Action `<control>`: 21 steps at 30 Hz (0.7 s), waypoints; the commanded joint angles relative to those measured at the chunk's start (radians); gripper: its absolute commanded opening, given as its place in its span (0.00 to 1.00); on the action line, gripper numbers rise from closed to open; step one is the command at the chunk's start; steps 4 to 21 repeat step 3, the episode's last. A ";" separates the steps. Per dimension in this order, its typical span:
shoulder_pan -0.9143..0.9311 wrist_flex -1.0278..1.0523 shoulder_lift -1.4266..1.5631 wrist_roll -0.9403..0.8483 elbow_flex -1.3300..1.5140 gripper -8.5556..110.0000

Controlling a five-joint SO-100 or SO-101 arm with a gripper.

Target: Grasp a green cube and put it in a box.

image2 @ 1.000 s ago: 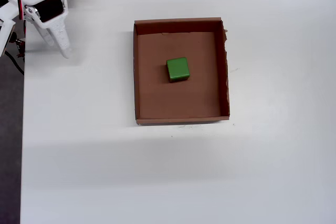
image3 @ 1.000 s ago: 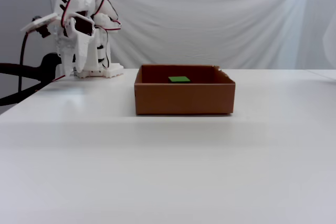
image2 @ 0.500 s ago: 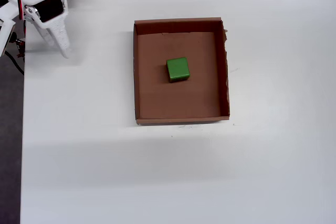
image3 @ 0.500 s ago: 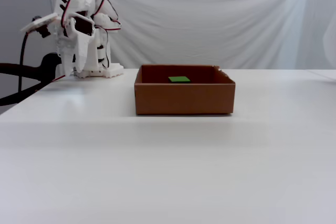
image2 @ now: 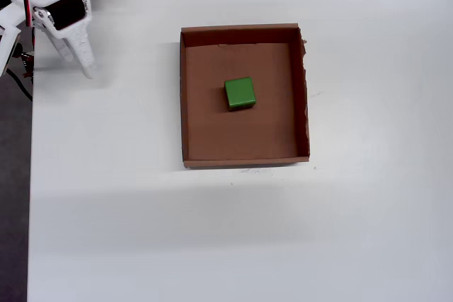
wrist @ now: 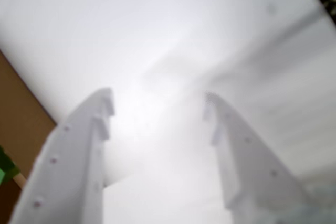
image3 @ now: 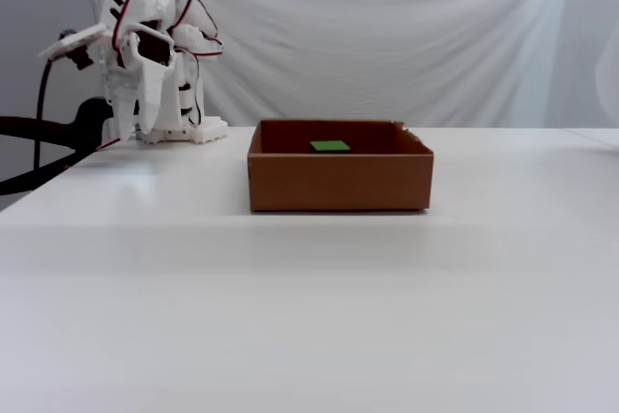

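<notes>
Sitting flat near the middle of the brown cardboard box (image2: 244, 150), the green cube (image2: 240, 93), already where the task wants it. Hanging well apart at the table's far left corner in the overhead view, the white gripper (wrist: 157, 106), fingers spread and holding nothing. Looking light, rigid and matte; probably gripping best across two opposite flat faces.

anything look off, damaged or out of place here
Only the box: its right wall in the overhead view is ragged and uneven, with a torn bit at the far corner. The green cube sits flat inside it, and the gripper is open, off to the left, holding nothing.
</notes>
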 commanded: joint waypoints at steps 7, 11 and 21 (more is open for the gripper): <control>0.008 0.017 -0.003 0.008 -0.006 0.26; 0.008 0.017 -0.003 0.008 -0.006 0.26; 0.008 0.017 -0.003 0.008 -0.006 0.26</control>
